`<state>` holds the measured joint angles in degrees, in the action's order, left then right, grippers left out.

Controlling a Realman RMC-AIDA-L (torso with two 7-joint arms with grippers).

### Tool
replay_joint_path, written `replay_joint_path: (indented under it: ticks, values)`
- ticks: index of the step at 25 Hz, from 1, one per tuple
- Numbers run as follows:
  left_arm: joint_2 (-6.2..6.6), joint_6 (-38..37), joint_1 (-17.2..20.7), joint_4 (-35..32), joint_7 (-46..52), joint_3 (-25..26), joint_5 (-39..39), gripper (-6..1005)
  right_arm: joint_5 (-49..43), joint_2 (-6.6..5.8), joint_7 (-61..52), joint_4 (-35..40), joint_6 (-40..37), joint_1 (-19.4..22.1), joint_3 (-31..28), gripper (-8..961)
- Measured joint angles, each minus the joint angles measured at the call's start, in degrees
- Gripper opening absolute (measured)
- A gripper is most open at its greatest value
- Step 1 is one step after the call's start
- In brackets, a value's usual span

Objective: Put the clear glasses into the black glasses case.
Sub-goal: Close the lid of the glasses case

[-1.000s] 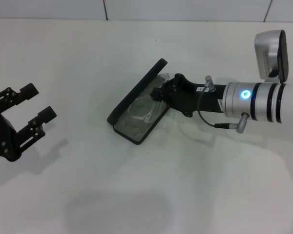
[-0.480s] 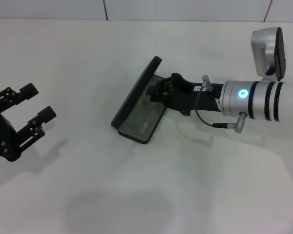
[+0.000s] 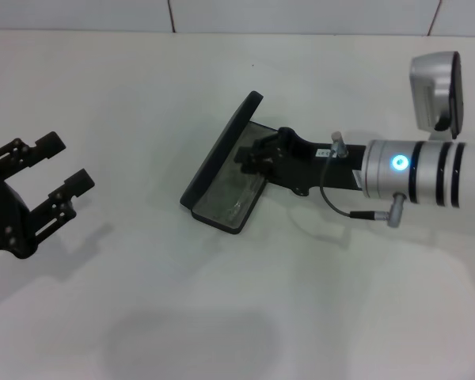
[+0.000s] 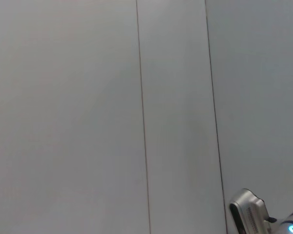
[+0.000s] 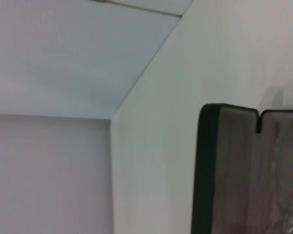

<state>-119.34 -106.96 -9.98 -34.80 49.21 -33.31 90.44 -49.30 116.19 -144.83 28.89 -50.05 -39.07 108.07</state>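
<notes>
Clear glasses [image 3: 236,198] barely discernible inside black glasses case [image 3: 222,162].

Matte black glasses case [image 3: 222,162] with grey lining; colourless clear glasses [image 3: 236,202] inside; plain white bench [image 3: 222,317]; black left gripper [image 3: 59,178].

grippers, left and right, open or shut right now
Left gripper: open, holding nothing, parked away from the black glasses case.
Right gripper: at the case's rim; fingers nearly shut.

Premises read as a laboratory or robot test cell: a plain white surface [image 3: 222,317], pale panelled walls [image 4: 88,97] with thin vertical seams at the far side, and no furnishings or domestic items.
</notes>
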Motion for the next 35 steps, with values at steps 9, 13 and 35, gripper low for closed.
replay_joint_path:
  ticks: [9,13,35]
  values:
    - [-0.12,-2.35,-1.33,-0.05,5.49,-0.23,-3.14,559,-0.06,-0.03,7.95,7.22,-2.25,9.44,-3.82,170]
    - [-0.22,-2.53,-4.46,0.38,9.55,-0.47,-3.16,559,-0.06,-0.04,14.25,7.63,-6.65,13.12,-8.53,170]
    - [-0.22,16.87,-24.95,2.82,31.09,-4.31,5.77,501,-0.62,-0.88,57.09,6.71,-27.14,20.61,-23.65,171]
